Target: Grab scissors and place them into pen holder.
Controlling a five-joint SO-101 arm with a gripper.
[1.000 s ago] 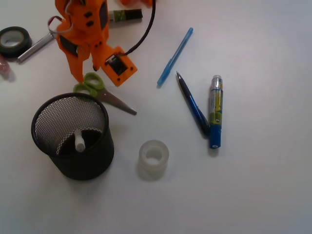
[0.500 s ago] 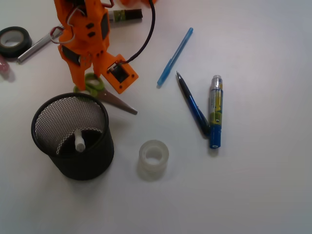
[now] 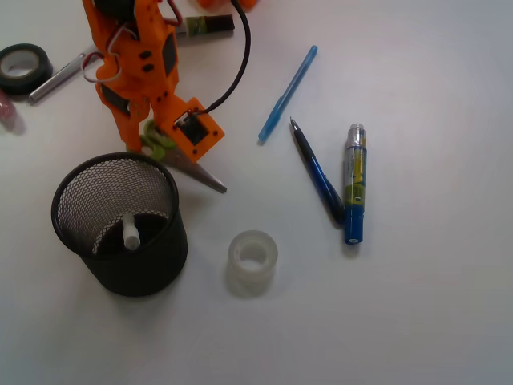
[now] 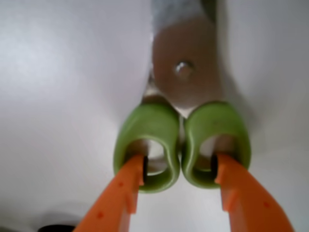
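Observation:
The scissors (image 3: 195, 171) lie flat on the white table just behind the pen holder (image 3: 58, 210), a black mesh cup. Their lime-green handles are mostly hidden under my orange gripper (image 3: 156, 138); the grey blades point to the front right. In the wrist view the scissors (image 4: 186, 82) fill the frame. My gripper (image 4: 178, 166) is open, with one fingertip over each green loop. A gap remains between each fingertip and the inner wall of its loop. The pen holder holds a white stick-like thing (image 3: 131, 234).
A clear tape roll (image 3: 252, 261) stands right of the pen holder. A light blue pen (image 3: 287, 95), a dark blue pen (image 3: 317, 172) and a blue-yellow marker (image 3: 355, 184) lie at the right. A black tape roll (image 3: 22, 68) and a silver pen (image 3: 60, 76) lie far left.
My gripper has moved down and toward the pen holder onto the scissors' handles, now covering most of them. The scissors have hardly shifted.

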